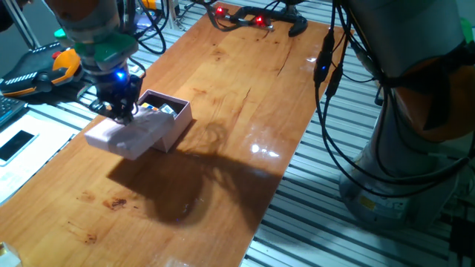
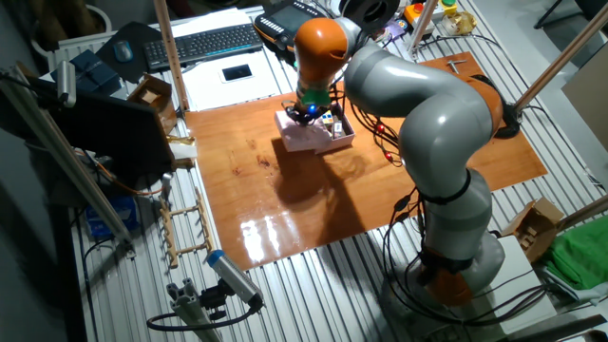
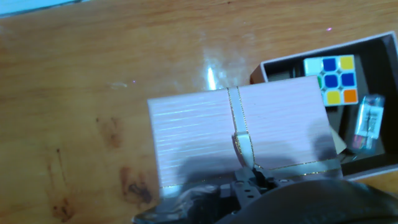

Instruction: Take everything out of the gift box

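The pale pink gift box stands open on the wooden table, dark lining showing in the hand view. Its pink lid with a thin ribbon bow lies tilted, half over the box and half on the table. Inside, I see a multicoloured puzzle cube and a small clear-whitish piece. A tan corner peeks out from under the lid; the rest of that block is hidden. My gripper is right at the lid's bow, fingers close together on it.
A keyboard and a phone lie beyond the table's far edge. A black device with red lights sits at one end of the table. Cables hang by the arm's base. Bare wood surrounds the box.
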### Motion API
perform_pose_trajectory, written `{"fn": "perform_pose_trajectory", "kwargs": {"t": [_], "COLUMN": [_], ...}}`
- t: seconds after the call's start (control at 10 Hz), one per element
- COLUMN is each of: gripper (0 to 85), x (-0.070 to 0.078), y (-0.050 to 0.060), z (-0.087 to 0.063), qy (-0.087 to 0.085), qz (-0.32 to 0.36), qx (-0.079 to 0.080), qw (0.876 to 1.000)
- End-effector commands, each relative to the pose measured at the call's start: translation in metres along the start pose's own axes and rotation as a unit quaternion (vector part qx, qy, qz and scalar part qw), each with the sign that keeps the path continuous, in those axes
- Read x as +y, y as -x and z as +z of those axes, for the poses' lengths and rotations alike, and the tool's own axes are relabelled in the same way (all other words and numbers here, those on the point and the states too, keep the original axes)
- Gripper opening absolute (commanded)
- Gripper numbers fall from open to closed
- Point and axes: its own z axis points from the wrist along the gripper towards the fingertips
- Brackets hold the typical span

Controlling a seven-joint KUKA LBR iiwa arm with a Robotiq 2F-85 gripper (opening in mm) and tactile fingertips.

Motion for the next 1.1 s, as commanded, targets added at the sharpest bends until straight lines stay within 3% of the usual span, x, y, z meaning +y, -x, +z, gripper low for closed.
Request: {"fn": "perform_pose_trajectory", "kwargs": {"t": [0.0, 0.4, 1.0], "gripper": [1.0, 1.0, 1.0], "x": [0.003, 0.014, 0.032], "y": [-0.003, -0.016, -0.035], "z": [0.0, 0.002, 0.015], "qy": [0.001, 0.005, 0.007], "qz": [0.003, 0.013, 0.028], "qx": [0.0, 0.007, -0.003], "qw": [1.0, 1.0, 1.0]}}
